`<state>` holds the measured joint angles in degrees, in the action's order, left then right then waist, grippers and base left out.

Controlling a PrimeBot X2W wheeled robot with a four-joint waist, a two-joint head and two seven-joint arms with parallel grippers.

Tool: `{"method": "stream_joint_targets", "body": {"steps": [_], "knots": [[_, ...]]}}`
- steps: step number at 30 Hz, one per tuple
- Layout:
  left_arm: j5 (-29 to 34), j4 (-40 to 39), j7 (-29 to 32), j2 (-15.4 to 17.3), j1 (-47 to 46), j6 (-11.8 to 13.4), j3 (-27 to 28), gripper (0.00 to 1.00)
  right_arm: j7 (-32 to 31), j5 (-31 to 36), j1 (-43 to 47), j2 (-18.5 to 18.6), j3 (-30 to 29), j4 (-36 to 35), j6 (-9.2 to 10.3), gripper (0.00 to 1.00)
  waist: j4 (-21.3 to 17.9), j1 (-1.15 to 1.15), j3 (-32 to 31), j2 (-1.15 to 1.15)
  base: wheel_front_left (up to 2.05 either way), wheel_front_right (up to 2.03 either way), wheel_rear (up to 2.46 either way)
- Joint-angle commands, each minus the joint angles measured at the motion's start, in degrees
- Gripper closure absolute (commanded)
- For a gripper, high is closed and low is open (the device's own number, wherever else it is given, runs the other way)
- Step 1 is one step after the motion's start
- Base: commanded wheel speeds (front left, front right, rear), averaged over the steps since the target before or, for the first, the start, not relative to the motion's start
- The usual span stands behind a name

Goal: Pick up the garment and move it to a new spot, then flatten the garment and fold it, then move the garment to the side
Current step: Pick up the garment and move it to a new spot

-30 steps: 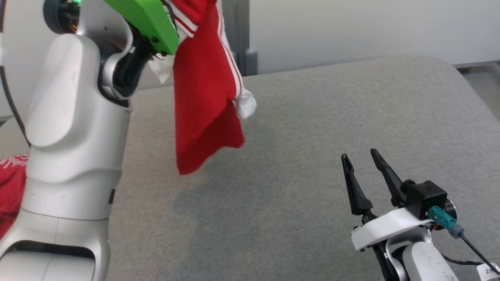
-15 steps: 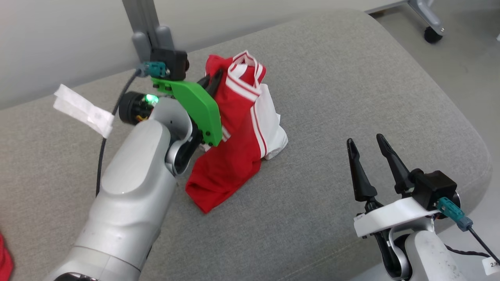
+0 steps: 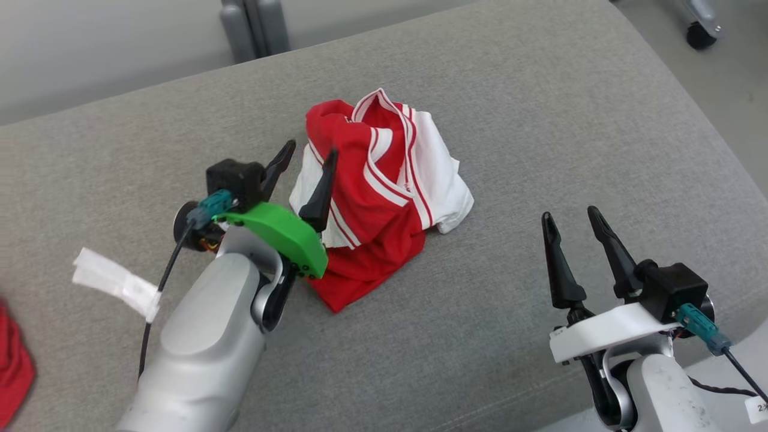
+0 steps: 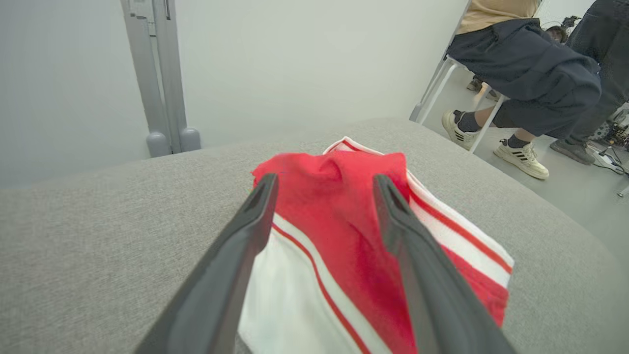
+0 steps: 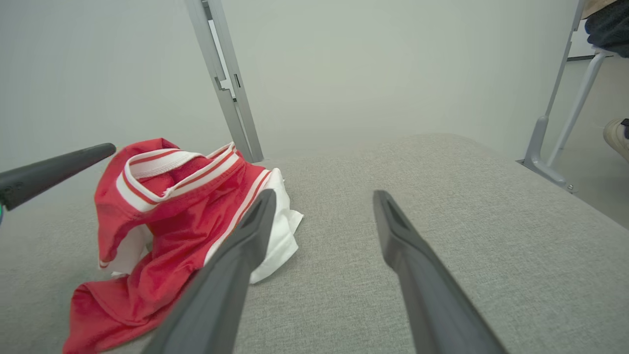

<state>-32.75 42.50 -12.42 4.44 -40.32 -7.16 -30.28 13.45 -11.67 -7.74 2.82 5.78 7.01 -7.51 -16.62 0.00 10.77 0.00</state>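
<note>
A grey cushion (image 3: 540, 120) is seen under the crumpled red-and-white jersey (image 3: 384, 198). Beyond the jersey, a seated person's legs (image 4: 521, 64) are caught from the left wrist. The left gripper (image 3: 312, 149) is spread at its left edge, gripping nothing; the right gripper (image 3: 569, 213), likewise parted and empty, is held well to its right.

I see my left gripper (image 4: 325, 182) with its fingers spread apart, and the crumpled red-and-white garment (image 4: 339, 236) shows between them, lying on the grey padded surface (image 4: 98, 236). Behind it a grey post (image 4: 164, 98) stands by the wall. A seated person (image 4: 521, 64) is at upper right.
</note>
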Motion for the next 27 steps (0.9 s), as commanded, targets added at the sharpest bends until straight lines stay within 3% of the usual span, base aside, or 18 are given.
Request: {"method": "stream_joint_targets", "body": {"steps": [1, 10, 17, 27], "knots": [[-0.58, -0.91, -1.08, 1.04, 2.36, -0.25, 0.58, 0.00, -0.18, 0.35, 0.85, 0.11, -0.34, -0.10, 0.04, 0.00, 4.37, 0.00, -3.25, 0.00, 0.00, 0.00, 0.00], [-0.32, -16.32, -2.76, 2.57, 17.18, 3.21, 11.74, 0.00, -1.14, 1.15, 3.41, 0.12, -4.00, -0.68, 0.04, 0.00, 12.19, 0.00, -7.63, 0.00, 0.00, 0.00, 0.00], [4.62, -25.74, -2.72, 3.61, 29.05, 2.82, 19.15, 0.00, -1.83, 0.69, 4.66, 0.13, -6.27, -0.67, 0.04, 0.00, 16.00, 0.00, -10.28, 0.00, 0.00, 0.00, 0.00], [9.95, -30.45, -2.73, 3.15, 38.39, 2.52, 25.00, 0.00, -2.23, -0.47, 6.38, 0.12, -7.82, 1.41, 0.04, 0.00, 17.93, 0.00, -11.81, 0.00, 0.00, 0.00, 0.00]]}}
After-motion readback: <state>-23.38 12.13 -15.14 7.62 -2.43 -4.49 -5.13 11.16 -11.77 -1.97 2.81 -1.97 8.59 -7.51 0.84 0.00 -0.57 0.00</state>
